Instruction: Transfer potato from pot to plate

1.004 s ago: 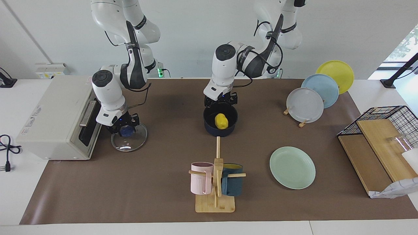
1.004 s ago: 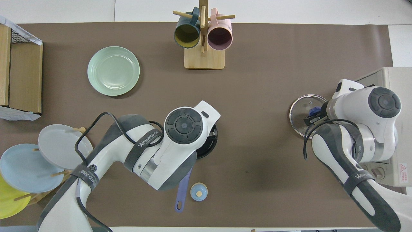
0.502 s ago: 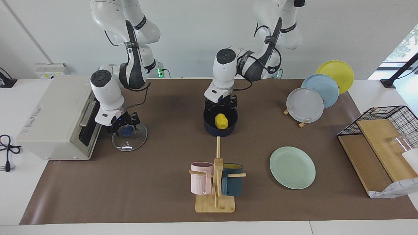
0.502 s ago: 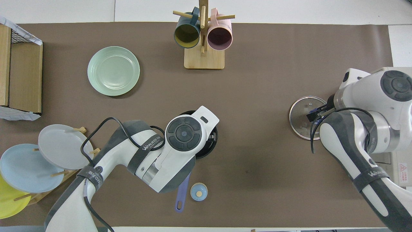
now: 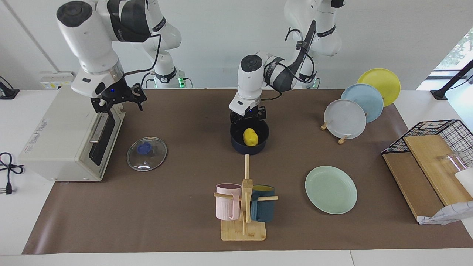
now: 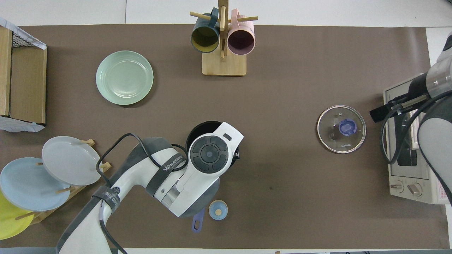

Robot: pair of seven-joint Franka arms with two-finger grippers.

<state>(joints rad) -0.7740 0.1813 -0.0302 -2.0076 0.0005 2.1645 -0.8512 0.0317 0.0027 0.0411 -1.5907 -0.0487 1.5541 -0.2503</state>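
Lid off, potato not yet picked.
We see the potato (image 5: 250, 136) in the pot (image 5: 249, 147); left gripper (image 5: 248, 116) spread apart over the rim, right gripper (image 5: 119, 99) apart, empty, over the toaster oven (image 5: 63, 136). Plate (image 5: 330, 189) bare; grasp and transfer remain.

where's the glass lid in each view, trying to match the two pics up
Facing view: the glass lid lies flat on the brown mat, in front of the toaster oven, at the right arm's end of the table.
Overhead view: the same lid lies beside the toaster oven.
Shared landmark: the toaster oven.
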